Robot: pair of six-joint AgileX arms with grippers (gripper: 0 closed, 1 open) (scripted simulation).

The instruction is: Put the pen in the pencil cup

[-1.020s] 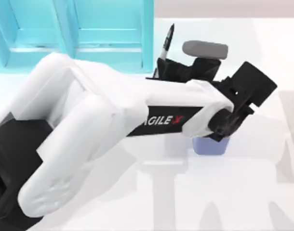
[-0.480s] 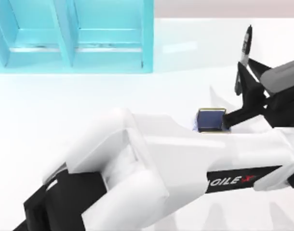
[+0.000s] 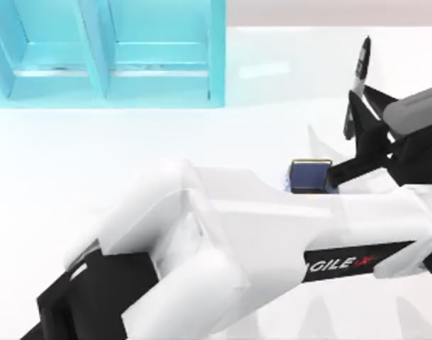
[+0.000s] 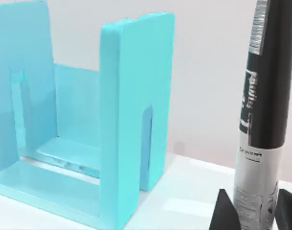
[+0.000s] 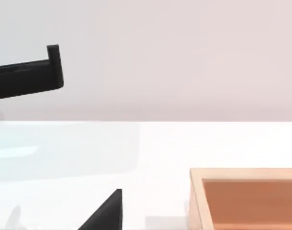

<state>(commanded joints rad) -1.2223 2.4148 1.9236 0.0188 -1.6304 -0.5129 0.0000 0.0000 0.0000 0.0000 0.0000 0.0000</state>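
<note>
Over the table point(image 3: 131, 142), the biggest thing after the white left arm point(image 3: 223, 248) is the turquoise shelf unit point(image 3: 106, 53), which serves as the landmark: the arm stretches from below it out to its right. Well to the right of the shelf unit and nearer the camera sits the pencil cup point(image 3: 310, 176), small, square and blue with a gold rim, its mouth open upward and partly crossed by the arm. Farther right of the shelf unit, the left gripper point(image 3: 357, 120) pinches the pen point(image 3: 360, 67) low on its barrel, so the pen stands nearly upright above the fingers point(image 4: 222, 213), beside the cup and not over it. The pen looks light, stiff and smooth, with a glossy barrel that could slip or swing if pinched loosely; a hold near the lower end leaves a long lever above, so a firm, square pinch seems wise. The right gripper point(image 5: 105, 211) is parked beside a wooden box point(image 5: 246, 196), away from the shelf unit; whether its fingers are spread cannot be told.
</note>
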